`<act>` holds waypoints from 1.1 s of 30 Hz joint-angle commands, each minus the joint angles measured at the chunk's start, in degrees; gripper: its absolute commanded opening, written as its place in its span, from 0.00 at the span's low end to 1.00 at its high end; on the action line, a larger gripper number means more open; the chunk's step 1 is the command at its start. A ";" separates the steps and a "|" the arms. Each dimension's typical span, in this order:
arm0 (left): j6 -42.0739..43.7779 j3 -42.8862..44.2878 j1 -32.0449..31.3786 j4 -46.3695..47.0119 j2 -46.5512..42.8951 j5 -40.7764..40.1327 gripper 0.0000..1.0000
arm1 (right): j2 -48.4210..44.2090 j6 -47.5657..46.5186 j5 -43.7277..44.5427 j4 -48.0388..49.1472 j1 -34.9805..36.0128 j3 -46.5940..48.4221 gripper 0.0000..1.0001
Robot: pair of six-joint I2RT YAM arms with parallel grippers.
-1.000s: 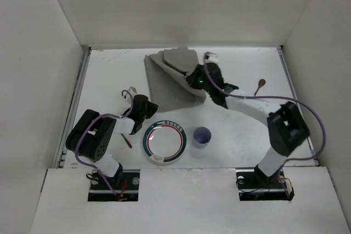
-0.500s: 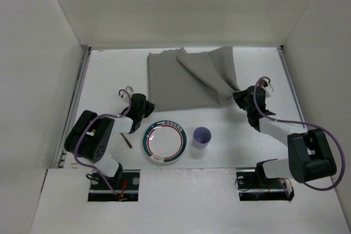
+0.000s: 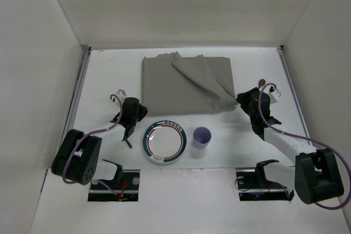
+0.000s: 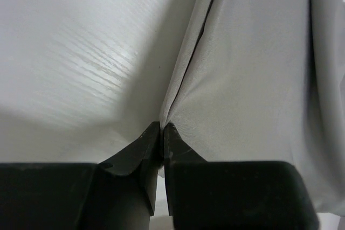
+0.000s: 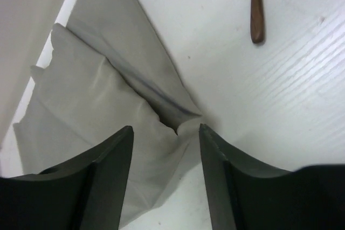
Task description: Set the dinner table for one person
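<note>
The grey cloth mat (image 3: 175, 89) lies spread on the white dinner table (image 3: 109, 75), with a loose fold running across its right half. My left gripper (image 3: 141, 114) sits low at the mat's near-left corner. In the left wrist view that gripper (image 4: 161, 127) is shut on the mat's (image 4: 248, 79) edge. My right gripper (image 3: 242, 101) is at the near-right corner. In the right wrist view it (image 5: 166, 129) stands open, and the mat's (image 5: 91, 90) crumpled corner lies free on the table just ahead of its fingers.
A green-rimmed plate (image 3: 164, 143) and a lilac cup (image 3: 202, 136) stand near the front edge, between the arms. A wooden spoon (image 3: 262, 84) (image 5: 256, 9) lies right of the mat. Another dark utensil (image 3: 129, 142) lies by the left arm. White walls enclose the table.
My right gripper dragged the mat's corner right and toward me, then opened and let it go. The mat now lies flatter and wider. My left arm shifted slightly left, still at its corner.
</note>
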 commanded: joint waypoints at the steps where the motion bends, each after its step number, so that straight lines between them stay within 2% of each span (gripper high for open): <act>1: 2.03 -1.25 1.97 -5.51 -6.70 -4.29 0.07 | -3.46 -9.76 5.51 -2.70 4.27 5.51 0.62; 4: 3.08 -0.81 2.06 -7.27 -9.00 -5.52 0.22 | 2.49 -16.80 2.88 -5.07 7.61 12.36 0.61; 6: 4.13 1.11 1.19 -8.33 -8.13 -5.09 0.32 | 7.51 -15.95 0.60 -6.92 8.76 15.54 0.61; 9: 5.36 3.06 -0.57 -10.79 -6.63 -5.25 0.37 | 10.86 -16.63 0.14 -7.72 11.66 16.52 0.65; 13: 6.86 2.27 -1.54 -11.84 -5.84 -8.07 0.43 | 14.11 -21.82 8.30 -12.27 16.05 17.21 0.73; 14: 7.56 2.53 -1.63 -12.28 -5.05 -8.16 0.44 | 15.43 -21.65 9.89 -13.77 16.24 17.48 0.73; 15: 8.00 2.71 -1.89 -12.29 -4.35 -8.16 0.44 | 16.57 -21.04 10.69 -14.31 16.32 17.48 0.64; 16: 8.09 2.71 -2.33 -11.94 -3.47 -7.98 0.43 | 16.84 -20.25 11.48 -14.92 16.41 17.48 0.59; 19: 8.09 2.97 -2.69 -10.71 -2.41 -6.93 0.33 | 15.88 -17.62 11.75 -16.07 16.41 16.96 0.54; 23: 8.18 1.92 -1.20 -9.30 -2.93 -7.19 0.10 | 15.79 -16.03 5.27 -16.60 16.41 16.17 0.21; 26: 8.70 0.87 0.21 -9.47 -4.34 -7.28 0.04 | 14.83 -12.87 -0.02 -15.81 16.50 13.36 0.16; 29: 9.15 -0.80 1.27 -9.56 -5.30 -7.54 0.02 | 11.32 -12.51 -0.03 -14.93 16.50 10.72 0.17; 30: 9.06 -1.42 1.53 -9.74 -5.74 -7.37 0.02 | 9.92 -12.68 0.41 -15.10 16.50 10.54 0.21; 33: 8.80 -2.30 2.15 -10.79 -7.41 -7.02 0.02 | 6.66 -15.57 0.76 -15.02 15.80 12.90 0.56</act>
